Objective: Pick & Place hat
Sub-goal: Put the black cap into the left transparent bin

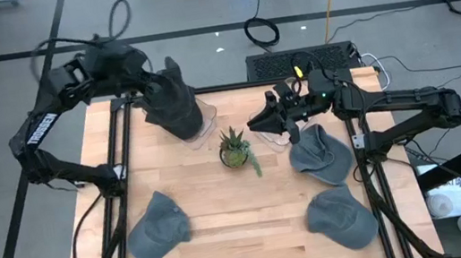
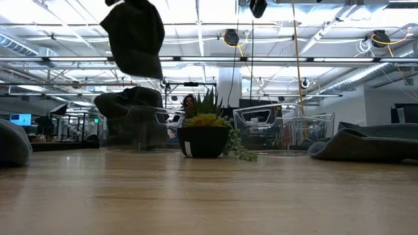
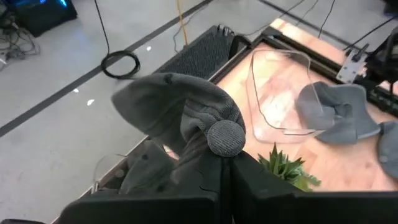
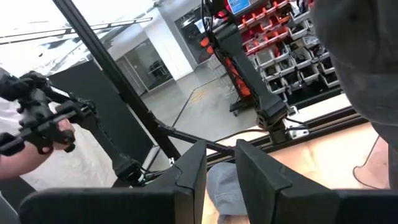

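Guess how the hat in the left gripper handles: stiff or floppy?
Probably floppy: the hat hangs in folds from the left gripper, which is shut on its crown. Likely light, since a small pinch carries it. It may swing or drape unevenly when set down.

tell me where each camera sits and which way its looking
High: overhead, straight down on table; both arms show.
Low: tabletop level, across to potted plant; held hat hangs above.
Left wrist: over left gripper, shut on held hat.
Right wrist: past right gripper toward the room.
High and low share plant and held hat.
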